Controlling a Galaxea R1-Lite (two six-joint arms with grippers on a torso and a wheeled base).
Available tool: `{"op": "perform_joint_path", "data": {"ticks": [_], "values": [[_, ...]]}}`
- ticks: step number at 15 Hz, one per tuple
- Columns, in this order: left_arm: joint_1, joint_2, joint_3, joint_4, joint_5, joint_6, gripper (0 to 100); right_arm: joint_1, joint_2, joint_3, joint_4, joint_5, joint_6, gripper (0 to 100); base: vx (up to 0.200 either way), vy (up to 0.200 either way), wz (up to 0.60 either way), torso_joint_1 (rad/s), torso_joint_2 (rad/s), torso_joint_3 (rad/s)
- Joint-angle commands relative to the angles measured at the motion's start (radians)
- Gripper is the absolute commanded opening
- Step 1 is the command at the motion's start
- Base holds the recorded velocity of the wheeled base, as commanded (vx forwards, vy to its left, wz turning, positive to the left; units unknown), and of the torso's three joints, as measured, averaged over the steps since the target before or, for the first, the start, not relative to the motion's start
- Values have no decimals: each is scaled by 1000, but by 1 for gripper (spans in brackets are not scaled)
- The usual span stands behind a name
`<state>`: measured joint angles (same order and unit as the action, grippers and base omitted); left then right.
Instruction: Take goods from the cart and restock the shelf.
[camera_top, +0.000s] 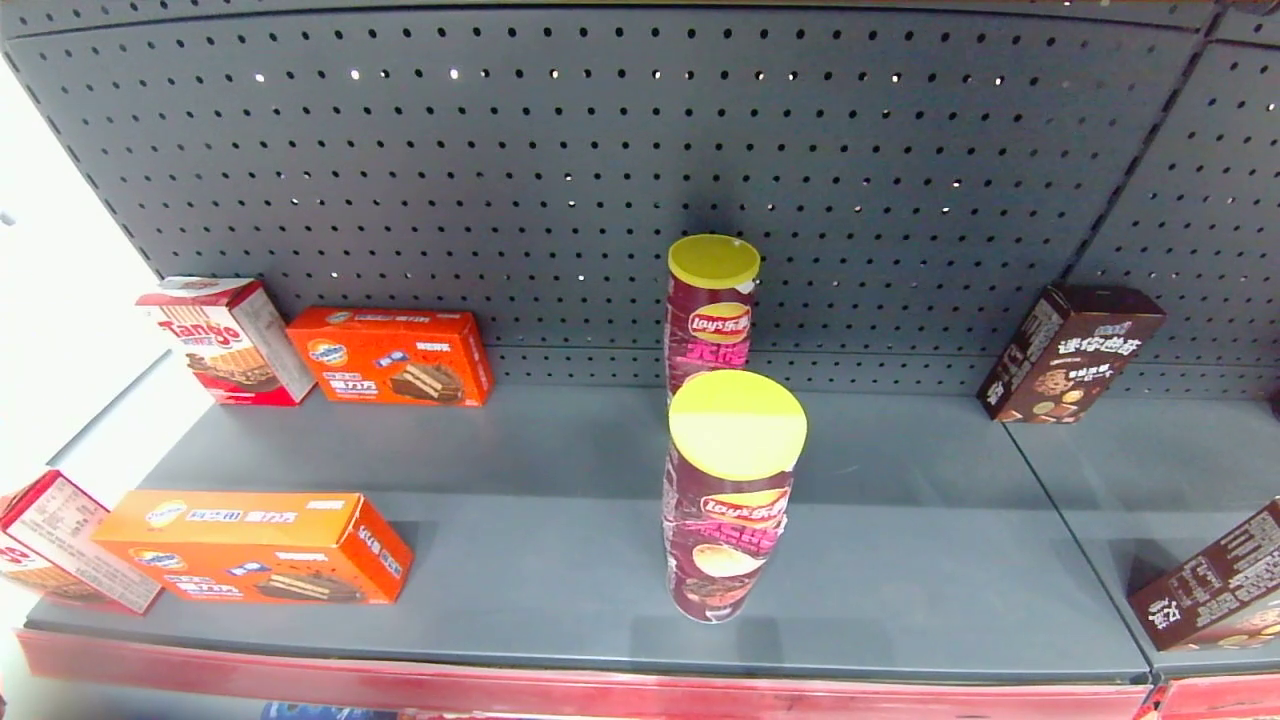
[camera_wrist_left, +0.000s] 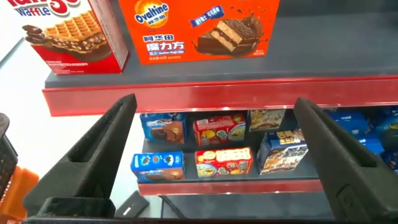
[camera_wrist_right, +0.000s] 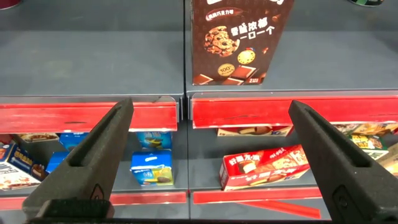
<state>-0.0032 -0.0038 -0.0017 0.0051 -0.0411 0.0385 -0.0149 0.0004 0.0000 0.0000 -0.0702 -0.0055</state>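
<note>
Two tall chip cans with yellow lids stand mid-shelf, one near the front (camera_top: 728, 500) and one by the back panel (camera_top: 712, 310). Orange cake boxes lie front left (camera_top: 255, 548) and back left (camera_top: 392, 356). My left gripper (camera_wrist_left: 214, 102) is open and holds nothing. It faces the shelf's red front lip (camera_wrist_left: 249, 90), just below the front orange box (camera_wrist_left: 199, 28) and a red wafer box (camera_wrist_left: 71, 34). My right gripper (camera_wrist_right: 210, 104) is open too, with nothing in it. It sits in front of the red lip (camera_wrist_right: 280, 109), under a brown cookie box (camera_wrist_right: 239, 40).
Red wafer boxes stand back left (camera_top: 225, 340) and front left (camera_top: 60, 545). Brown cookie boxes stand back right (camera_top: 1070, 355) and front right (camera_top: 1215, 580). Bare grey shelf board (camera_top: 950, 540) lies between the cans and the right boxes. Lower shelves hold several small boxes (camera_wrist_left: 224, 162).
</note>
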Motion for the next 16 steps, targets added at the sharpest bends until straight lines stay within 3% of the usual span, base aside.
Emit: {"op": "perform_joint_path", "data": {"ticks": [1, 3, 6, 16], "values": [[0, 4, 0, -1, -5, 3, 100, 0, 0, 0, 0, 0, -1, 100, 0, 0, 0, 0, 0, 0], [0, 4, 0, -1, -10, -3, 100, 0, 0, 0, 0, 0, -1, 100, 0, 0, 0, 0, 0, 0], [0, 4, 0, -1, 33, -9, 100, 0, 0, 0, 0, 6, -2, 100, 0, 0, 0, 0, 0, 0], [0, 4, -1, -1, 13, -19, 100, 0, 0, 0, 0, 13, -1, 100, -20, 0, 0, 0, 0, 0]]}}
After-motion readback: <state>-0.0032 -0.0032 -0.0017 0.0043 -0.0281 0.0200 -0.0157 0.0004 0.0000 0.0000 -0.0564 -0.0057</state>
